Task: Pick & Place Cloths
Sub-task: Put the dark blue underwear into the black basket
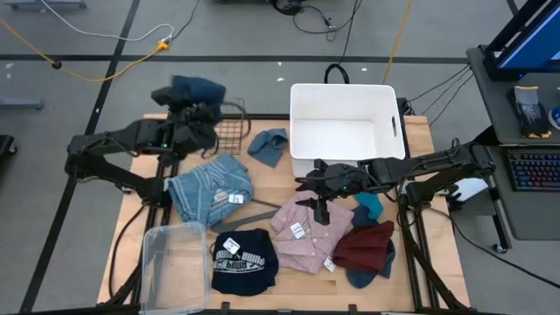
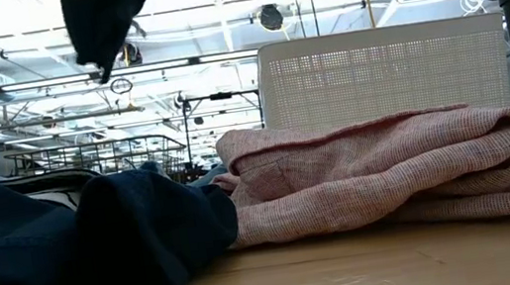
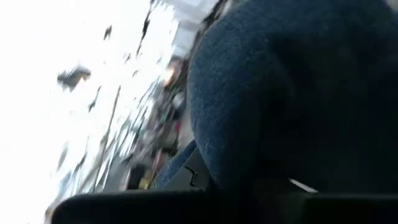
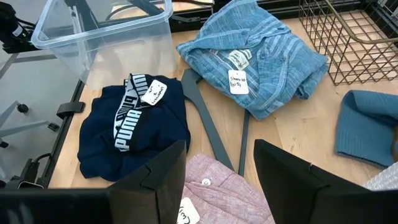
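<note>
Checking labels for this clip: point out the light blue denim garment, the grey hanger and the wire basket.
light blue denim garment [image 4: 261, 59]: right wrist view, middle of the folded fabric.
grey hanger [image 4: 205, 124]: right wrist view, its long arm on the tabletop.
wire basket [image 4: 348, 37]: right wrist view, its mesh side wall.

Pink checked shirt [image 1: 308, 224], white bin [image 1: 343, 131]

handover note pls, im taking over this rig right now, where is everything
Left pincer: shut on a dark navy soft cloth, raised over the wire basket.
Right pincer: open, empty, above the pink checked shirt.
White plastic bin: looks empty, so nothing visibly placed yet.
Left on the table: light blue denim garment, grey-blue cloth, black garment with white print, pink shirt, teal cloth, maroon cloth. A grey plastic hanger lies between them.
</note>
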Tool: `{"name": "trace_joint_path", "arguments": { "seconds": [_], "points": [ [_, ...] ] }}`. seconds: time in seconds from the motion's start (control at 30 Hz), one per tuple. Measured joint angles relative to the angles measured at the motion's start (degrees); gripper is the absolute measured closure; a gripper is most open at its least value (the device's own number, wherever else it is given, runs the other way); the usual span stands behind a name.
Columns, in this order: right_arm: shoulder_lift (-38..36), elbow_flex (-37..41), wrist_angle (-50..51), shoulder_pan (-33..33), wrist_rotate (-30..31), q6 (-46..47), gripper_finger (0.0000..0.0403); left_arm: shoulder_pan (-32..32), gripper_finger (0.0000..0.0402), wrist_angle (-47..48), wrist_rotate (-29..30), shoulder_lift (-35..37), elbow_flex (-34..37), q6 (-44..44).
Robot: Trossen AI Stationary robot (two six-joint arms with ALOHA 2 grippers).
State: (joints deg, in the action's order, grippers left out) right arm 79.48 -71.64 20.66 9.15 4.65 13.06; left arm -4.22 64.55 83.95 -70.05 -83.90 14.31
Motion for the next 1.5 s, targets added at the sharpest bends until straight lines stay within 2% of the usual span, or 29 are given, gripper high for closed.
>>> {"name": "trace_joint_path", "arguments": {
  "seconds": [0.1, 0.37, 0.57, 0.7, 0.83, 1.0, 1.27, 1.5],
  "points": [
    [0.0, 0.0, -0.21, 0.0, 0.02, 0.0, 0.0222, -3.54, 0.0386, 0.04, 0.76, 0.0, 0.02, -4.04],
    [0.0, 0.0, -0.28, 0.0, -0.01, 0.0, 0.0222, -13.08, 0.0386, -0.14, -8.32, -0.05, 1.24, -11.43],
    [0.02, 0.0, -0.28, 0.0, -0.2, 0.0, 0.0222, -20.11, 0.0386, -0.08, -18.99, -0.88, 3.4, -21.87],
    [0.02, 0.0, -0.28, 0.0, -0.29, 0.0, 0.0222, -24.55, 0.0386, 0.24, -25.44, -3.43, 4.33, -25.12],
    [0.02, 0.0, -0.26, 0.0, -0.38, 0.0, 0.0222, -29.4, 0.0386, 1.86, -35.38, -6.93, 4.33, -29.38],
    [0.02, 0.0, -0.26, 0.0, -0.4, 1.45, 0.0222, -34.97, 0.0386, 4.87, -45.1, -11.14, 4.33, -35.36],
    [0.04, 0.0, -0.24, 0.0, -0.42, 2.36, 0.0222, -41.9, 0.0386, 6.65, -60.69, -13.17, 4.31, -40.42],
    [0.04, 0.02, -0.24, 0.0, -0.44, 2.77, 0.0222, -46.23, 0.0385, 9.36, -61.94, -13.23, 4.31, -44.47]
  ]
}}
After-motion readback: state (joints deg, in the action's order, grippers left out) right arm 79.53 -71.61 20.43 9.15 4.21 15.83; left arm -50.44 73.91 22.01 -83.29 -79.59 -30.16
